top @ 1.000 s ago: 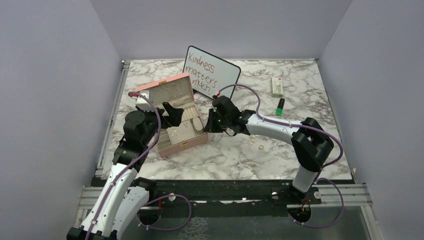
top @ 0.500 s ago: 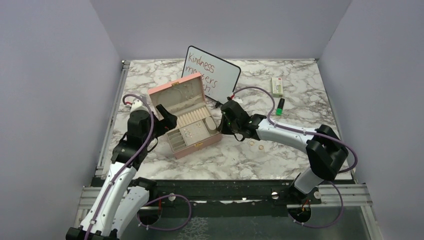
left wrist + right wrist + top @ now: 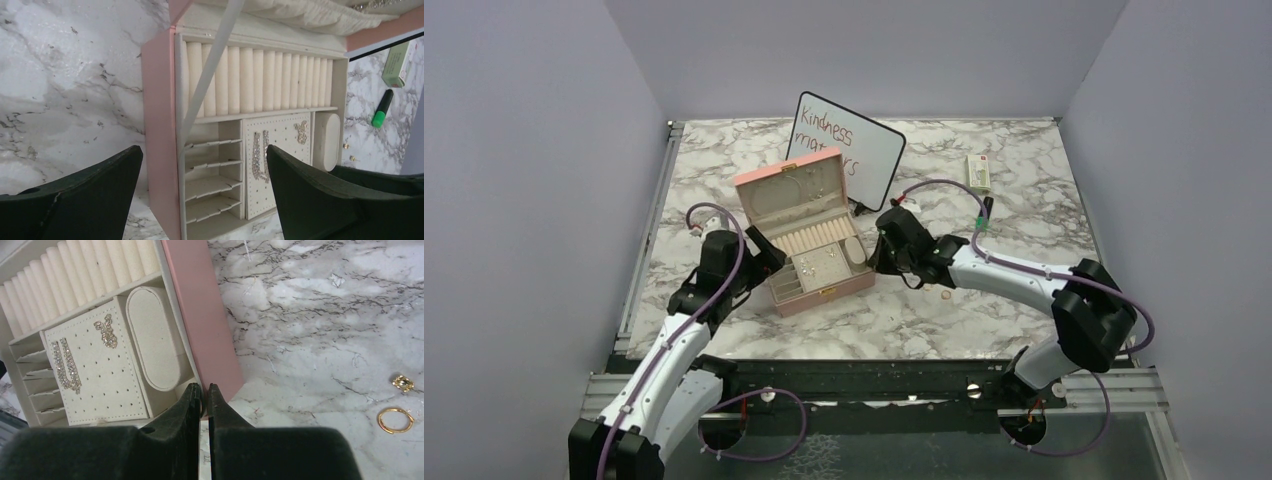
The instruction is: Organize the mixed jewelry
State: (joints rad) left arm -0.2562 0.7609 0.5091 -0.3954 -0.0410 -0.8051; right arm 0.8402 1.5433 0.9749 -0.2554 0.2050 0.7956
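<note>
Pink box [image 3: 825,297], rectangular and smooth-walled, stood with its lid raised on the grey-veined marble table [image 3: 1024,180]. The lining was cream and velvety: a rank of padded ring rolls [image 3: 260,80] at the back, a perforated pad [image 3: 95,375], a rounded oval cushion [image 3: 152,340] and a row of narrow slotted dividers [image 3: 210,175]. A white strap [image 3: 212,60] ran from lid to tray.

The mixed jewelry lay in two places. On the pad sat a pair of long glittering strands [image 3: 65,365] and a small sparkling cluster [image 3: 106,331]. On the bare marble to the box's right lay a thin gold ring [image 3: 395,420] and a faceted gold bit [image 3: 403,383], near each other and well apart from the box (in the top view two specks showed there, too small to make out).

The left gripper [image 3: 202,152] held its dark, matte jaws wide, with nothing between them; it stood just beside the box's left wall, and contact could not be judged. The right gripper [image 3: 203,386] had its jaws drawn nearly together on the box's thin wall; its tips sat at the box's near right corner.

Behind the box leaned a whiteboard [image 3: 869,150], its red handwriting partly hidden by the lid. A green marker [image 3: 382,107] and a white-green packet [image 3: 397,65] lay further right, the packet cut off in the left wrist view.
</note>
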